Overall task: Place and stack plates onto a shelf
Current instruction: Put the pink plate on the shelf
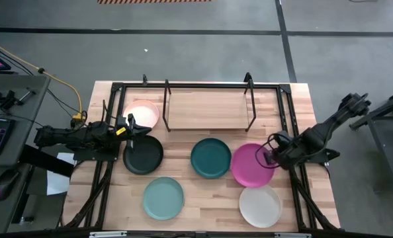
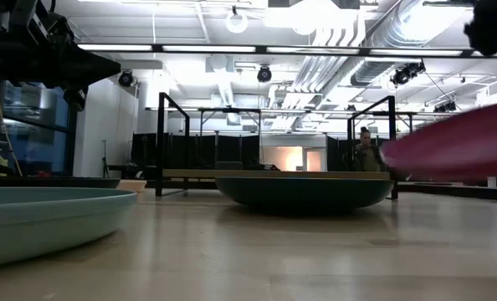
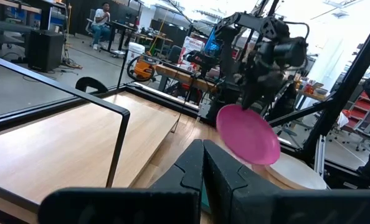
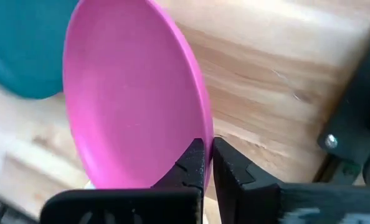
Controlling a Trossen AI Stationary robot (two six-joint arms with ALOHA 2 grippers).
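My right gripper is shut on the magenta plate, which hangs tilted above the table's right part, next to the dark teal plate. The white plate lies flat near the front right, the light teal plate at the front left. The black plate and pale pink plate lie at the left, with my left gripper shut and level above the gap between them, touching nothing. The shelf stands at the far middle. My right gripper pinches the magenta plate's rim on its right side, one finger on the hollow upper face and one on the underside. The fingers slant down from the table's right. The plate is lifted clear and tilted, its left part lower.
A larger black frame edges the table and runs close behind my right arm. The shelf's board lies bare under its black wire rods. A person sits far off in the room beyond the table.
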